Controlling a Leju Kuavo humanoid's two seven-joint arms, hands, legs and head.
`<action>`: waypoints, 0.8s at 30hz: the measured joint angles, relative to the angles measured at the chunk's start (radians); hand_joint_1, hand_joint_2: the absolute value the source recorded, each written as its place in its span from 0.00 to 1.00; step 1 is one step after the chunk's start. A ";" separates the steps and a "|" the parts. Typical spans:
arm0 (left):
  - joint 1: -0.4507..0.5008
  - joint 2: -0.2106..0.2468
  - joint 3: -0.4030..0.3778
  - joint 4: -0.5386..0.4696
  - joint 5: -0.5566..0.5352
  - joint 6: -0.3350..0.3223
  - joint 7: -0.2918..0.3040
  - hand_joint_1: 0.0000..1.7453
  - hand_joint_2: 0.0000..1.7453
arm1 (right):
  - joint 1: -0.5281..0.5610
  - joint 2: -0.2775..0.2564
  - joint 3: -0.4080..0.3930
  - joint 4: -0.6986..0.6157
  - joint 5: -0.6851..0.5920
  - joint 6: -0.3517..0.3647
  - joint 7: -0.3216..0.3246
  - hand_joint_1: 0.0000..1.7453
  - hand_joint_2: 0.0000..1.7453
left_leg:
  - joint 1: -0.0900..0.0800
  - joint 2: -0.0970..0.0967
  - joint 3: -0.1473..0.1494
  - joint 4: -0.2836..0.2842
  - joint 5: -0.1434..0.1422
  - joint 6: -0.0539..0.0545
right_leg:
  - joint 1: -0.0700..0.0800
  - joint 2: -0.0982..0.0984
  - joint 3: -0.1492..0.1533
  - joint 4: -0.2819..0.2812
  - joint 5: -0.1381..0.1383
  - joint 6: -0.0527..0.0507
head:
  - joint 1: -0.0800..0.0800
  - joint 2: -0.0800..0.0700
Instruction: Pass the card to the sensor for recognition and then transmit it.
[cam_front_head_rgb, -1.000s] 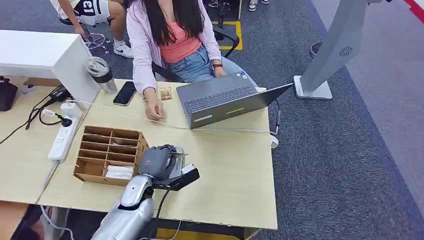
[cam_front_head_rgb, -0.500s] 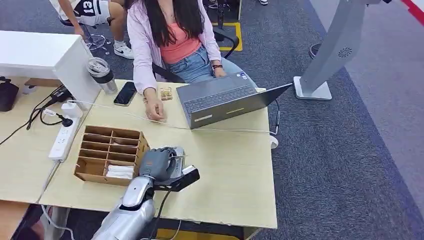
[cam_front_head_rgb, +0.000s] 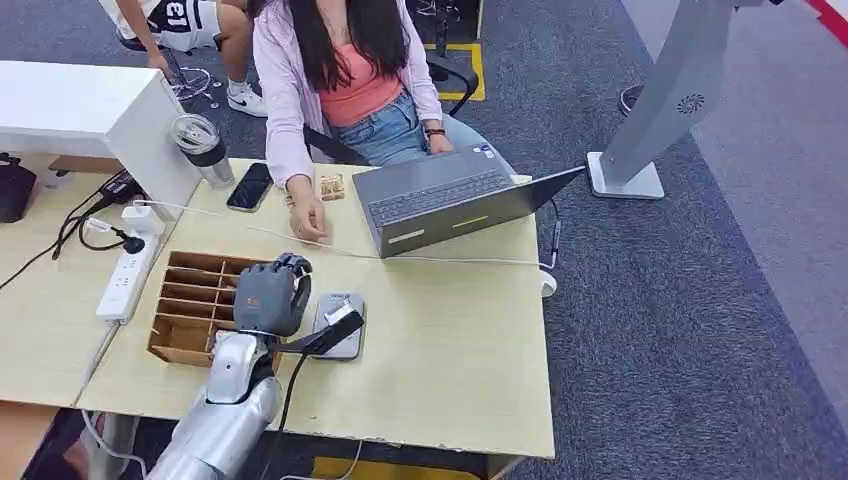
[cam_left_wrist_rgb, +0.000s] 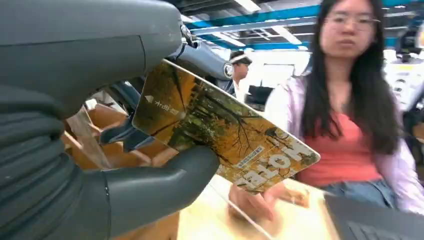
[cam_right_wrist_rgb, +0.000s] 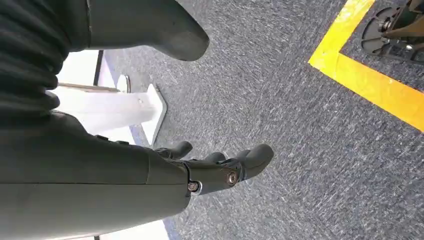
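My left hand (cam_front_head_rgb: 270, 298) hovers over the right end of the wooden compartment box (cam_front_head_rgb: 190, 300). It pinches a card (cam_left_wrist_rgb: 225, 135) between the thumb and the fingers; the card is printed with yellow autumn trees and white lettering. The grey flat sensor (cam_front_head_rgb: 340, 303) lies on the table just to the right of that hand, partly crossed by the black wrist bracket. My right hand (cam_right_wrist_rgb: 220, 167) hangs over the carpet, holding nothing, with its fingers apart.
A person sits across the table with one hand (cam_front_head_rgb: 308, 222) on its top, beside an open laptop (cam_front_head_rgb: 440, 200). A white cable runs across the table. A power strip (cam_front_head_rgb: 125, 275), a phone (cam_front_head_rgb: 249, 186) and a cup (cam_front_head_rgb: 203, 148) stand at the left.
My left hand has moved left with the card, from over the sensor to above the box's right end. The sensor's top now shows.
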 joint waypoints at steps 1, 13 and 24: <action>0.000 0.003 0.021 -0.029 -0.019 0.000 -0.018 1.00 1.00 | 0.000 0.000 0.005 0.000 -0.004 0.000 0.000 0.00 1.00 | 0.000 0.000 0.000 0.000 0.000 0.000 | 0.000 0.000 0.000 0.000 0.000 0.000 | 0.000 0.000; -0.129 0.077 0.154 -0.151 -0.138 0.000 0.004 1.00 1.00 | -0.002 0.000 0.058 0.000 -0.019 0.005 -0.005 0.00 1.00 | 0.000 0.000 0.000 0.000 0.001 0.000 | 0.000 0.000 0.000 0.000 0.000 0.000 | 0.000 0.000; -0.269 0.169 0.169 -0.080 -0.135 0.000 0.043 0.00 1.00 | -0.003 0.000 0.086 0.003 -0.040 0.005 -0.005 0.00 1.00 | 0.000 0.000 0.000 0.000 0.001 0.000 | 0.000 0.000 0.000 0.001 0.000 0.000 | 0.000 0.000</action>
